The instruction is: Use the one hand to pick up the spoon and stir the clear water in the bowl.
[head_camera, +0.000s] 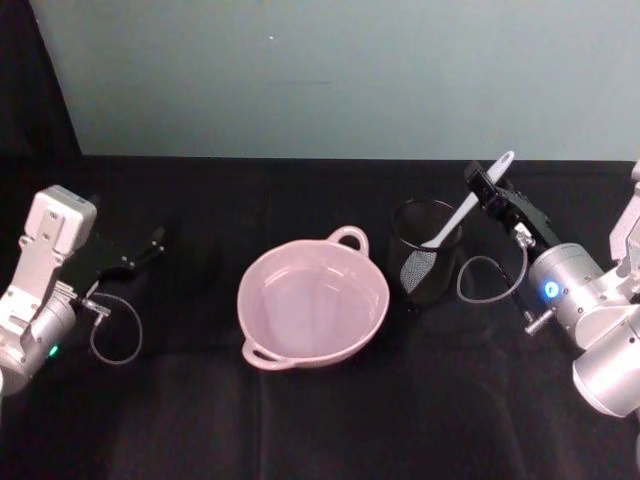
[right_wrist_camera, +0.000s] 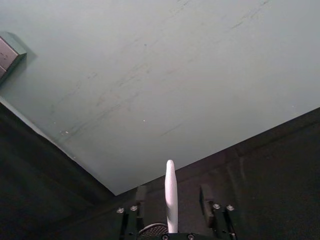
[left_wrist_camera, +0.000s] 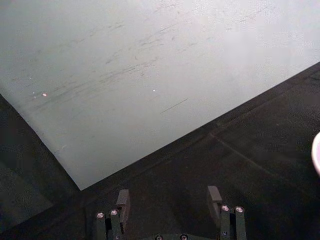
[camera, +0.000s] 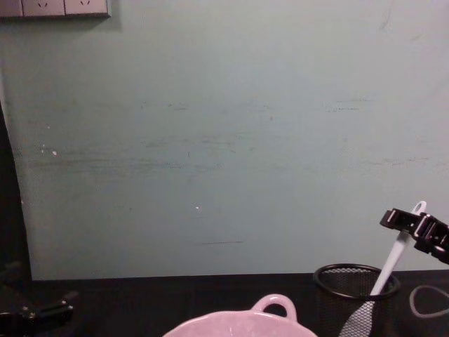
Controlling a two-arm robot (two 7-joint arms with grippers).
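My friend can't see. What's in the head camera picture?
The right gripper has its fingers around the handle of a white spoon standing in a black mesh cup. A pink bowl of water sits beside it; the left gripper rests far left.

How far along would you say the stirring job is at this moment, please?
Nearly done. The right pincer has just let go of the spoon and straddles its handle near the top, fingers opening. The spoon stands in the black mesh cup, so nothing is lifted. Left: finish opening and back away from the spoon. The left pincer rests open at the table's left.
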